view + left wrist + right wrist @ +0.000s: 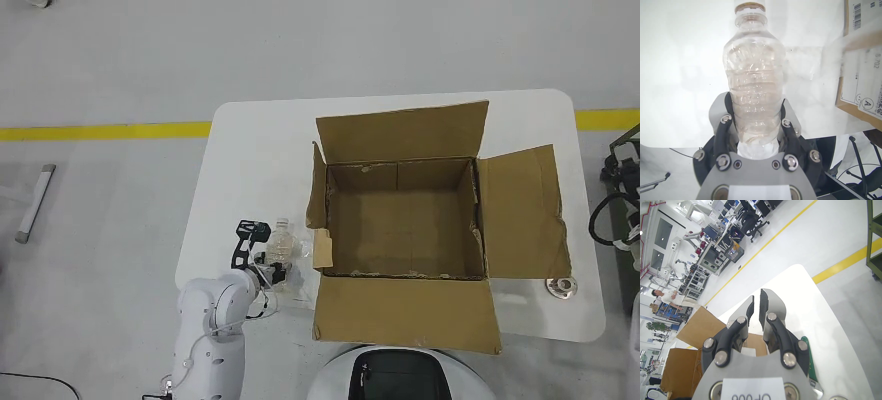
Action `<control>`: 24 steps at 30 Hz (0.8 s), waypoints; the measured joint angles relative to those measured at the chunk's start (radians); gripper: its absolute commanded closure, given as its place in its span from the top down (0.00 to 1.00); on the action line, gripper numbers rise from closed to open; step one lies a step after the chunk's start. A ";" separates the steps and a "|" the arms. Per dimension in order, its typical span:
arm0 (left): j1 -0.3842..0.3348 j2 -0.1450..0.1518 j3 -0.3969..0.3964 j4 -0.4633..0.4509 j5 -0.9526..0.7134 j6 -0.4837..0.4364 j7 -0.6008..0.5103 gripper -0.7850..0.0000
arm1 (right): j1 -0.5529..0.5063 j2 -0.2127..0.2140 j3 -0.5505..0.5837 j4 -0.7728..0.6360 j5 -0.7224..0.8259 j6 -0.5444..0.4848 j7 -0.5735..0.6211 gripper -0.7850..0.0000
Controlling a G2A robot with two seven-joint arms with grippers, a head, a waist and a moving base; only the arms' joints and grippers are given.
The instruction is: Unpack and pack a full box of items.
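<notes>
A clear plastic bottle [755, 79] with a pale cap is held by its lower end in my left gripper [755, 113], which is shut on it. From above, the bottle [283, 247] and left gripper [270, 268] sit over the table's front left part, just left of the open cardboard box [405, 235]. The box's inside looks bare and its flaps are spread out. My right gripper [756, 306] is held up off the table's right edge, its ridged pads nearly touching with nothing between them.
The white table [250, 160] has free room left of the box. A small round ring-like object [564, 286] lies near the right front corner. The box's labelled side [861, 89] is close beside the bottle. Black equipment [622, 190] stands off the right edge.
</notes>
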 measured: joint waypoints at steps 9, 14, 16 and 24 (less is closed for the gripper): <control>0.003 0.013 -0.039 -0.182 -0.068 0.038 -0.040 0.00 | -0.005 0.008 -0.012 -0.006 0.000 0.017 -0.010 0.13; -0.054 0.021 -0.079 -0.325 -0.157 0.079 -0.100 0.00 | -0.004 0.013 -0.025 -0.005 -0.005 0.028 -0.011 0.14; -0.082 0.024 -0.088 -0.364 -0.185 0.095 -0.116 0.00 | -0.005 0.015 -0.031 -0.006 -0.006 0.032 -0.014 0.15; -0.221 0.036 -0.061 -0.473 -0.278 0.148 -0.180 0.00 | -0.016 0.021 -0.045 -0.008 -0.019 0.050 -0.030 0.16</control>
